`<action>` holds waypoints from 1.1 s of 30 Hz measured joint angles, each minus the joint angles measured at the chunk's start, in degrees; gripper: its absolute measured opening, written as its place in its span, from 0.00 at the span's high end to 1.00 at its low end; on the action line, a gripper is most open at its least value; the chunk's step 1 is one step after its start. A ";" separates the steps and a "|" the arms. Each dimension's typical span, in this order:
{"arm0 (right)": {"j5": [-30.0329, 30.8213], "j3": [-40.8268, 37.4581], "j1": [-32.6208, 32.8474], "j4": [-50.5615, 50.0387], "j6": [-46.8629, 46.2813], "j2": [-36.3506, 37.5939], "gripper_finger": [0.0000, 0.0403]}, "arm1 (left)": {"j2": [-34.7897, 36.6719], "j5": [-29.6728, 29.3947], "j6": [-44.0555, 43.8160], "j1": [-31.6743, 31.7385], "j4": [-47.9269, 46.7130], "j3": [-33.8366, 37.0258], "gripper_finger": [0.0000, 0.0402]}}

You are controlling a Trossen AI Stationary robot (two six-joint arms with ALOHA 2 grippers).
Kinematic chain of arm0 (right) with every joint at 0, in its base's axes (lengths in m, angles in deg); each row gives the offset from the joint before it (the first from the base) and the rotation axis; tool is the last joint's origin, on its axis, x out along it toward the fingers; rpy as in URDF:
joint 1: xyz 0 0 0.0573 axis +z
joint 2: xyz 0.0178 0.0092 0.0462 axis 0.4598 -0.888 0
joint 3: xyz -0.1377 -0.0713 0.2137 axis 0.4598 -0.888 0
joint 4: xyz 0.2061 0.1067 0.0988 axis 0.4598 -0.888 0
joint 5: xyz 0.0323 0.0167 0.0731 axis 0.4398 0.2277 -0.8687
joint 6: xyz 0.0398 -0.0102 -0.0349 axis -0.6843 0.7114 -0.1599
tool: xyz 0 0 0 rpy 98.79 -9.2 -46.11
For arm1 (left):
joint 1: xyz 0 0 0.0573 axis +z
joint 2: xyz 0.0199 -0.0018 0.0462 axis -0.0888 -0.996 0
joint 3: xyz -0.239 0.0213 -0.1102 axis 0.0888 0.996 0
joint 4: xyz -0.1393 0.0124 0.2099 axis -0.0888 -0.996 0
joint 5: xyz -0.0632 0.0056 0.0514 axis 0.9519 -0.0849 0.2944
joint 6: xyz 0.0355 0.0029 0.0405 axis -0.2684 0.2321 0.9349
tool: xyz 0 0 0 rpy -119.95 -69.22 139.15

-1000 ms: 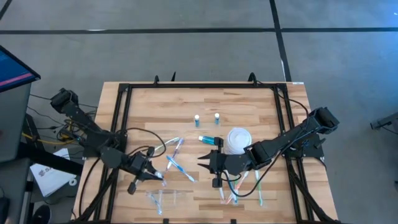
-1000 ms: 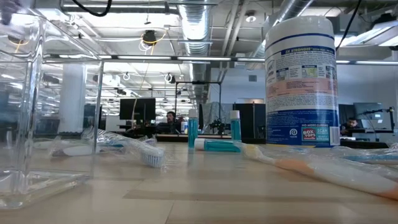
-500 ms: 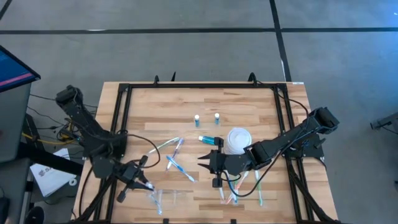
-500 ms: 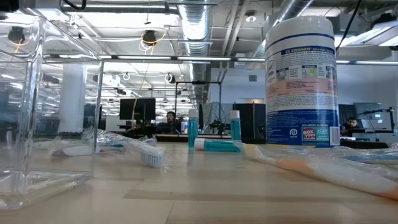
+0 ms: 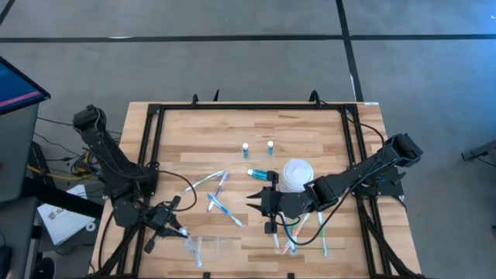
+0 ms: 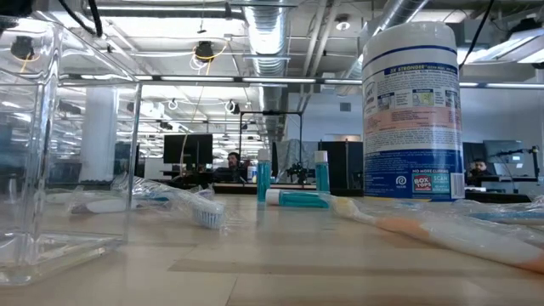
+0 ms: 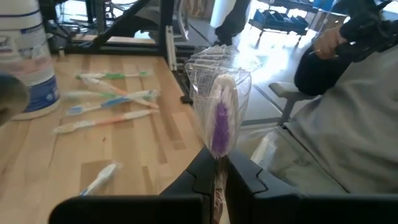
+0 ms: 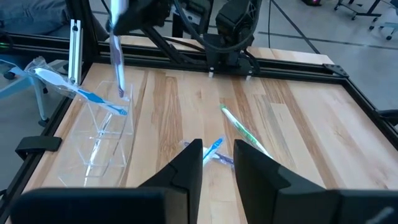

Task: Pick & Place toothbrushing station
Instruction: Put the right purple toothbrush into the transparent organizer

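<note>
Butcher-block planks make up the table (image 5: 310,128), framed by black rails on a grey floor, with an open workshop of ducts and monitors behind. Near its left front corner the left gripper (image 7: 214,177) is clamped shut on a toothbrush (image 7: 219,124), purple-accented inside a crinkly clear wrapper, its long axis upright, crosswise to the fingers, above a clear plastic organizer (image 8: 102,137). Right gripper (image 8: 217,158) hovers mid-table with its fingers apart, gripping nothing, over loose blue and green toothbrushes (image 8: 239,130).

Left hand (image 5: 180,231) clamped at front-left; right hand (image 8: 217,163) parted mid-table.
</note>
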 joint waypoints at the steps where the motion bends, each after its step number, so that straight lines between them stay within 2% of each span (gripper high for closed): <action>1: 0.00 0.00 0.00 0.00 0.00 0.00 0.80 | 0.00 -0.08 -0.01 0.01 1.00 0.71 0.99; 15: 0.00 0.00 0.00 -0.11 0.02 0.00 0.80 | -0.02 0.13 -0.29 0.02 10.64 9.01 0.98; 33: 0.00 0.00 -0.07 -1.44 0.04 0.00 0.80 | -0.02 0.91 -0.36 0.04 16.39 14.23 0.95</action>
